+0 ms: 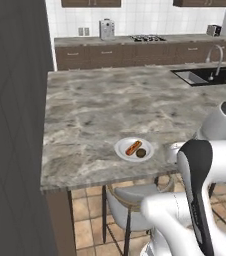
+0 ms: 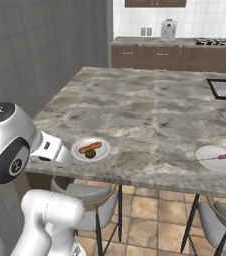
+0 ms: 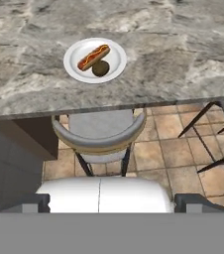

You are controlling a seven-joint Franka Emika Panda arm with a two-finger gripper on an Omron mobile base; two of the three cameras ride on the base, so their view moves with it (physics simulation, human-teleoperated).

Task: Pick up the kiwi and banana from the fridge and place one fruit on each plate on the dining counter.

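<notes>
The brown kiwi [image 3: 100,69] lies on a small white plate [image 3: 74,67] beside a reddish-orange sausage [image 3: 93,57], near the front edge of the dining counter [image 3: 183,59]. The same kiwi [image 1: 141,153] and plate [image 1: 121,149] sit ahead of my arm. A second plate [image 2: 210,162] with a thin reddish item lies further right on the counter. My gripper [image 3: 115,203] hangs back from the counter edge, above a stool, open with nothing between its widely spread tips. The hand [image 2: 50,150] is back from the kiwi's plate [image 2: 77,149]. The banana and the fridge are out of view.
Grey stools [image 3: 101,134] stand tucked under the counter's front edge over a tiled floor. A black sink [image 1: 205,76] with a curved tap [image 1: 217,55] sits at the counter's far right. A wall counter [image 1: 135,50] on brown cabinets runs along the back.
</notes>
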